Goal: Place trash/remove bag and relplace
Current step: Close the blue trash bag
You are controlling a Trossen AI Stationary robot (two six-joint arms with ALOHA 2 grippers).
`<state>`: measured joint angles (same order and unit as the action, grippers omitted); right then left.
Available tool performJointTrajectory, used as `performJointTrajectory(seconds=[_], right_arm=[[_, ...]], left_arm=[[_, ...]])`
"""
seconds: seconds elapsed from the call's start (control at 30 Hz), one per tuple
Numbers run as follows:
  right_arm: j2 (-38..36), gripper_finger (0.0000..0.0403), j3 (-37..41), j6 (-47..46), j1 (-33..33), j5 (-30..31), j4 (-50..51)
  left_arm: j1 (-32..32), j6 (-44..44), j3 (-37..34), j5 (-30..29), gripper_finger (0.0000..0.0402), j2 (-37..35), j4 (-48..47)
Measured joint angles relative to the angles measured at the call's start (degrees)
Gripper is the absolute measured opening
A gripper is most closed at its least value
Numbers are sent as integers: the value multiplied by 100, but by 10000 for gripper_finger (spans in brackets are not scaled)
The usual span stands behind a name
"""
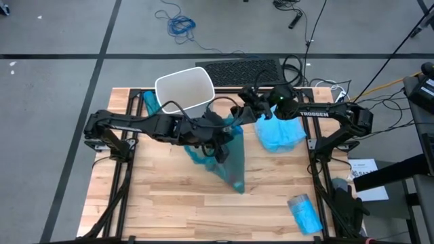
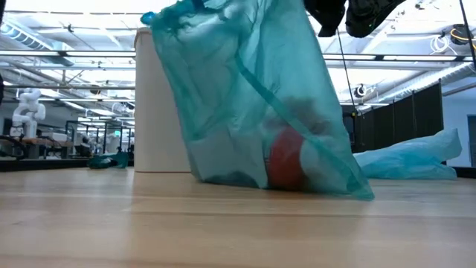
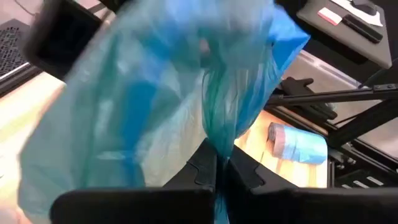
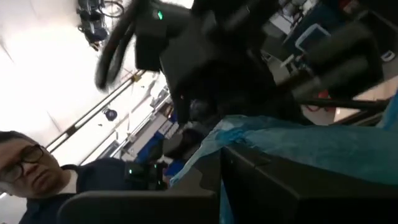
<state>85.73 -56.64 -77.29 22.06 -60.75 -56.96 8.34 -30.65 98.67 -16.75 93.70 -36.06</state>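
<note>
I see the translucent teal plastic bag [image 1: 227, 152] mid-surface, red-labelled trash [image 2: 286, 160] inside. Left gripper [image 1: 215, 148], at its 9 o'clock, and right gripper [image 1: 252, 108], at 1 o'clock, both have fingers pinched on bag film.

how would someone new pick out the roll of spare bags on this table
Start from the wooden table and go to its front right corner, away from the white bin at the back. The roll of spare bags lies there alone, a tight pale blue cylinder. Unlike the loose blue bag and the upright teal bag, it is still wound up.
</note>
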Motion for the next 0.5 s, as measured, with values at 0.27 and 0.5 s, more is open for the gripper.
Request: performJointTrajectory(seconds=[0.27, 0.5], right_arm=[[4, 0, 0, 19, 17, -139, 16], [4, 0, 0, 52, 82, -212, 20]], left_arm=[[13, 4, 2, -158, 21, -503, -446], [202, 146, 9, -384, 22, -799, -420]])
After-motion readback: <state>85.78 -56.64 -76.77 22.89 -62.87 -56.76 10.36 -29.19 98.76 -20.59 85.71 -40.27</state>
